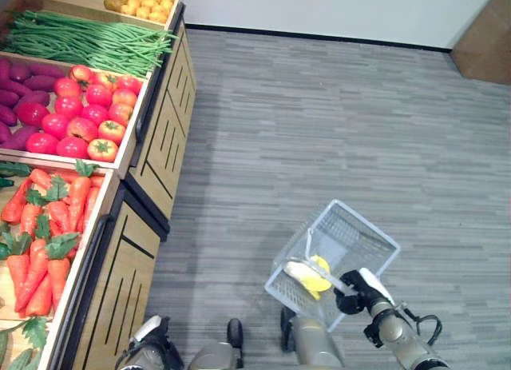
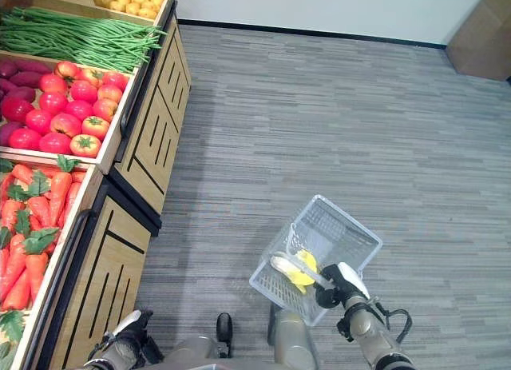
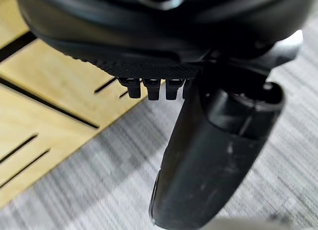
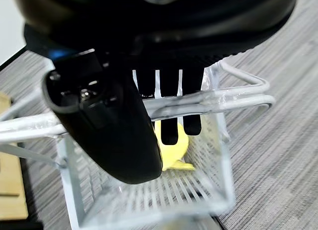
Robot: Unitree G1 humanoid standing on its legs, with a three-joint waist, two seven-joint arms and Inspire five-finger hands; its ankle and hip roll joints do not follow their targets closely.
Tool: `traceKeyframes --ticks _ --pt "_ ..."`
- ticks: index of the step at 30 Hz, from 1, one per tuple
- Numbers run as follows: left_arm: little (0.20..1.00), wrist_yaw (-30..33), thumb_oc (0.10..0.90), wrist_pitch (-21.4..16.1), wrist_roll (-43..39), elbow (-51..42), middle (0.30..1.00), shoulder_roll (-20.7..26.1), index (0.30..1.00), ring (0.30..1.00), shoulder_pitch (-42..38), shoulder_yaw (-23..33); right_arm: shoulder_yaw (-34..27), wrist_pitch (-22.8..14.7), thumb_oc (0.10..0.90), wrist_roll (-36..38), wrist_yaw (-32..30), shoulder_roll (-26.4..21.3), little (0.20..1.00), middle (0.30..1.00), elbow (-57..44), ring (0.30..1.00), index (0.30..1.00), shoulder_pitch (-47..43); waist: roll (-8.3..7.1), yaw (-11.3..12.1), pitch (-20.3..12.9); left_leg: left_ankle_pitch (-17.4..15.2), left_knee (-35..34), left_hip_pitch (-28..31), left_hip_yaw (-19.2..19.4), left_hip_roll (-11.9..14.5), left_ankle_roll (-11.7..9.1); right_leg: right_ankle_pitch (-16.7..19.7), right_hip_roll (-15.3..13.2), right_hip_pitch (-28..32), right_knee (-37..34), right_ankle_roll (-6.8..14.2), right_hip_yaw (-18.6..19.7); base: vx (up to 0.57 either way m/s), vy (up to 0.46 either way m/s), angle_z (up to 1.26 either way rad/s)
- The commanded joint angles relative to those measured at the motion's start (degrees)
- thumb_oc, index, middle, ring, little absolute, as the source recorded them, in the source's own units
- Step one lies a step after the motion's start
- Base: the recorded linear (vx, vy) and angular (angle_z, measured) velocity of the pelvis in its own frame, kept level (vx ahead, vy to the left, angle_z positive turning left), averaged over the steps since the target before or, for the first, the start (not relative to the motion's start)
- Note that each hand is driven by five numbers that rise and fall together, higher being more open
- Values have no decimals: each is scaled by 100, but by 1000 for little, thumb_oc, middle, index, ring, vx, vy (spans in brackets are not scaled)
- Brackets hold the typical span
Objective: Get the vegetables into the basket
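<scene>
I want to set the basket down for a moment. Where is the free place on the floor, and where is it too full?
The grey floor is bare between the wooden stand and the far wall. The stand's bins are crowded: green beans, tomatoes, carrots. The right hand holds the basket by its handle; yellow produce lies inside.

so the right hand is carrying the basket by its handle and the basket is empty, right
Not quite. The right hand does hold the white basket by its handle, but the basket is not empty: a yellow vegetable already lies inside it. The left eye view shows this, and the right wrist view shows the yellow piece through the basket's bars.
</scene>
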Motion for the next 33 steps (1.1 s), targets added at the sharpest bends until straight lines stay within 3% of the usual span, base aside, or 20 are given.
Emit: traceKeyframes --ticks 1,6,11,13,14,18,19,23,25,28,33 --pt "1000 79 900 -66 138 -81 1000 170 1000 1000 31 179 -259 -151 400 23 -126 -383 300 300 -408 300 300 -4 -92 -132 -68 -425 526 54 -214 128 -513 1201 -46 159 -467 242 228 295 -77 52" --pt "1000 95 900 -62 116 -109 1000 133 1000 1000 147 218 -272 -146 400 -26 -66 -431 300 300 -494 300 300 83 -99 -122 -194 -558 588 251 -369 181 -599 1141 25 338 -411 171 82 217 -92 52" --pt "1000 146 900 -44 3 -73 1000 121 1000 1000 198 283 -291 -213 400 53 -71 -506 300 300 -419 300 300 138 -26 -117 -328 -445 857 299 -659 480 -834 857 260 469 -280 -33 -154 291 -225 29" --pt "1000 147 900 -50 1 -122 1000 106 1000 1000 200 255 -326 -228 400 62 -79 -582 300 300 -459 300 300 196 3 -115 -347 -366 1063 248 -681 625 -948 708 335 535 -263 -115 -259 217 -203 23" --pt "1000 155 900 -49 -7 -145 1000 91 1000 1000 143 197 -343 -229 400 54 -122 -651 300 300 -413 300 300 211 -1 -112 -314 -155 1542 48 -626 739 -1072 573 374 651 -238 -227 -352 182 -177 22" --pt "1000 157 900 -55 -49 -276 1000 65 1000 1000 49 67 -458 -193 400 85 -152 -716 300 300 -439 300 300 330 6 -132 -211 170 2034 -427 -368 899 -1127 363 312 846 -203 -343 -544 118 -117 32" --pt "1000 196 900 -41 -60 -347 1000 66 1000 1000 -36 27 -553 -178 400 121 -207 -751 300 300 -474 300 300 409 -32 -129 -133 154 1810 -738 -61 1002 -1079 302 190 981 -263 -332 -675 86 -41 53" --pt "1000 241 900 -31 -11 -382 1000 81 1000 1000 -112 -39 -606 -160 400 127 -280 -744 300 300 -452 300 300 422 -41 -98 -93 135 1284 -1153 228 998 -1042 230 63 1131 -397 -267 -754 102 33 51" --pt "1000 312 900 -2 55 -324 1000 98 1000 1000 -160 -41 -575 -174 400 107 -333 -724 300 300 -405 300 300 425 21 -21 -76 728 846 -1586 567 1181 -1148 146 77 1345 -478 -272 -777 209 113 11" --pt "1000 322 900 -5 73 -299 1000 117 1000 1000 -99 3 -530 -179 400 51 -329 -665 300 300 -385 300 300 445 50 66 -117 986 507 -1562 731 1206 -1176 42 96 1556 -511 -242 -712 294 187 -2" --pt "1000 294 900 -7 128 -300 1000 134 1000 1000 46 32 -447 -112 400 -89 -261 -533 300 300 -245 300 300 420 32 140 -249 780 452 -1401 816 980 -979 -108 -111 1802 -372 -93 -581 227 203 -25"
